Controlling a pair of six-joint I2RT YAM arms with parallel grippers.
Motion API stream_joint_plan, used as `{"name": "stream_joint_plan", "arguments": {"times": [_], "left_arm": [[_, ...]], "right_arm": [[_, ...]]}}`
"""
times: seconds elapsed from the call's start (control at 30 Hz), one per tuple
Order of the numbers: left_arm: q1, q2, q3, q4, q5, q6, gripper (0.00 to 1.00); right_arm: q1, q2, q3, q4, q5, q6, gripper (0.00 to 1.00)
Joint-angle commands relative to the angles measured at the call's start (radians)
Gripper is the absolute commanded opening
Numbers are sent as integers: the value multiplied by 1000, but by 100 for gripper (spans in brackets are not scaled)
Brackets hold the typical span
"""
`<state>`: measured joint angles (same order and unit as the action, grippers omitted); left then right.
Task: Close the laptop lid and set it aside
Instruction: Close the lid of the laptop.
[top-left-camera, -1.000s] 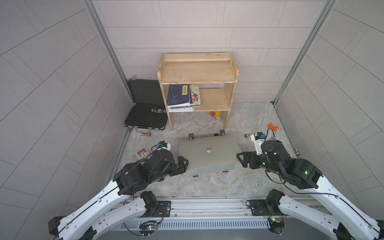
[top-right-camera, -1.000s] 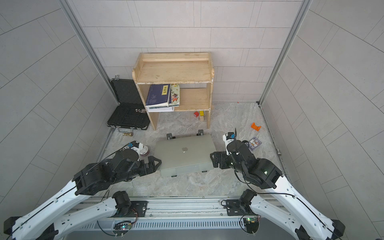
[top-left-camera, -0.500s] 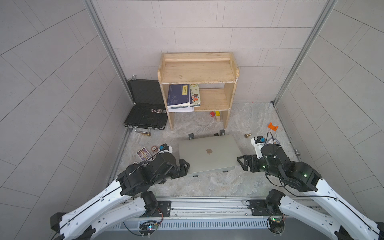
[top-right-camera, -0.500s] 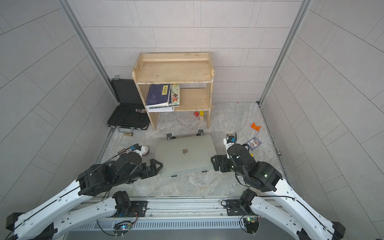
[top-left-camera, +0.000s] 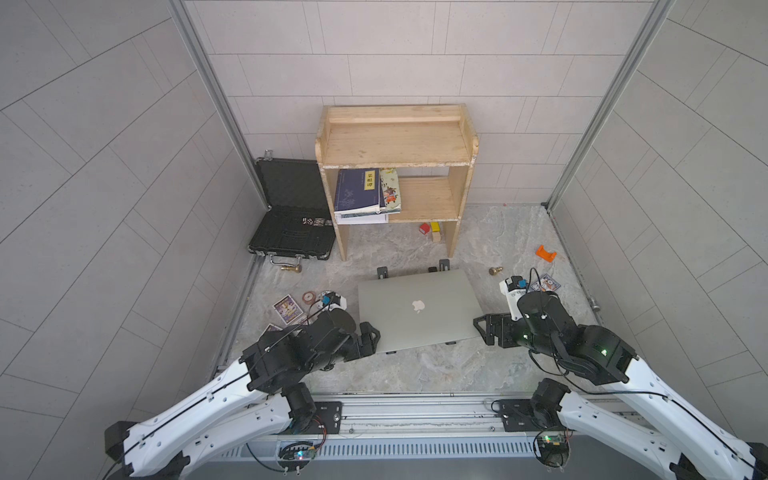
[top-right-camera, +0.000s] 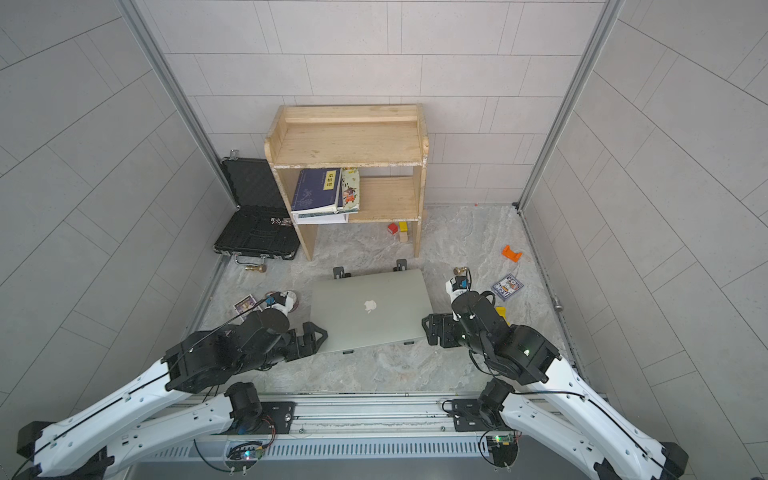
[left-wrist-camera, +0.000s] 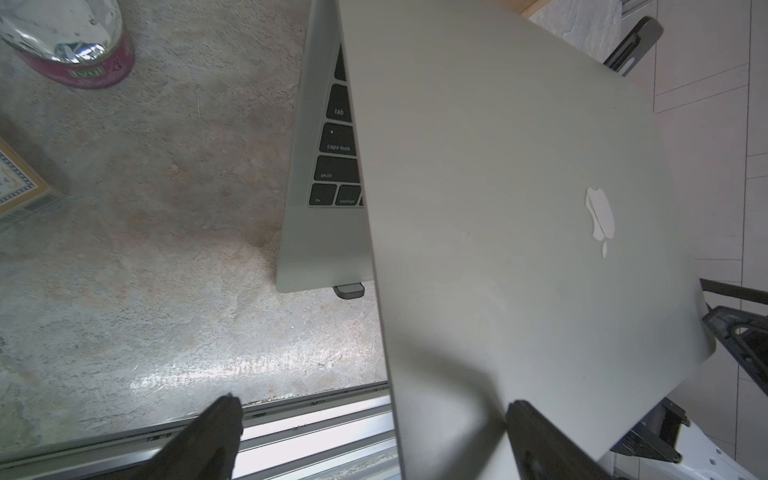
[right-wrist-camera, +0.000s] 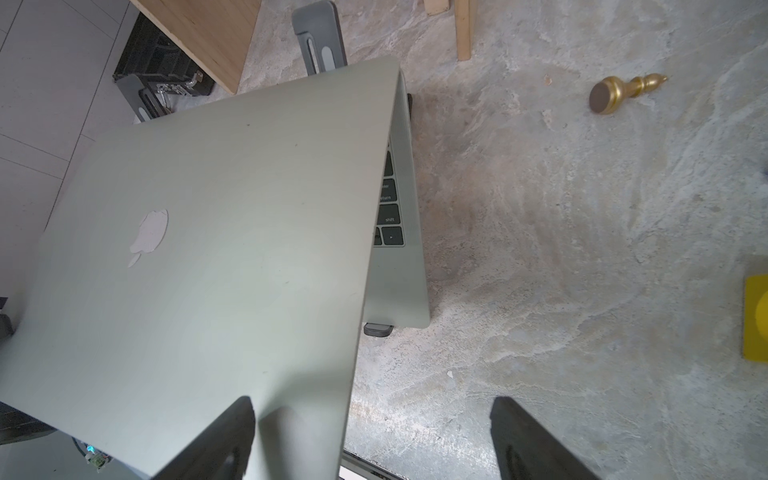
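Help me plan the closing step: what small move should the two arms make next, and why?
Probably lower both grippers together a little, pressing the silver hinged laptop lid down towards its base. In both wrist views the lid stands angled above the black keys, not yet shut. The open left gripper and right gripper each straddle a side edge of it.

arms (top-left-camera: 199, 411): white shells | joints: black | cables: black | fingers (left-wrist-camera: 208, 440): black

Matt silver metal laptop lid (top-left-camera: 417, 309) — bare wood shelf (top-left-camera: 395, 145).
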<state>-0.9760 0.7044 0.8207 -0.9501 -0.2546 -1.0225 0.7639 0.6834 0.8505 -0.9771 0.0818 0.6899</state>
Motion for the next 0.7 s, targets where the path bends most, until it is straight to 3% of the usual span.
{"name": "stream_joint_plan", "arguments": {"times": [0.0,0.67], "left_arm": [[-6,1,-42,-24,-2,-2,99],[-6,-8,-152,32,4,-32,99]], "right_arm": [[5,-4,-17,21,-13,8,92],[6,-19,-137,105,-44,41,92]]}}
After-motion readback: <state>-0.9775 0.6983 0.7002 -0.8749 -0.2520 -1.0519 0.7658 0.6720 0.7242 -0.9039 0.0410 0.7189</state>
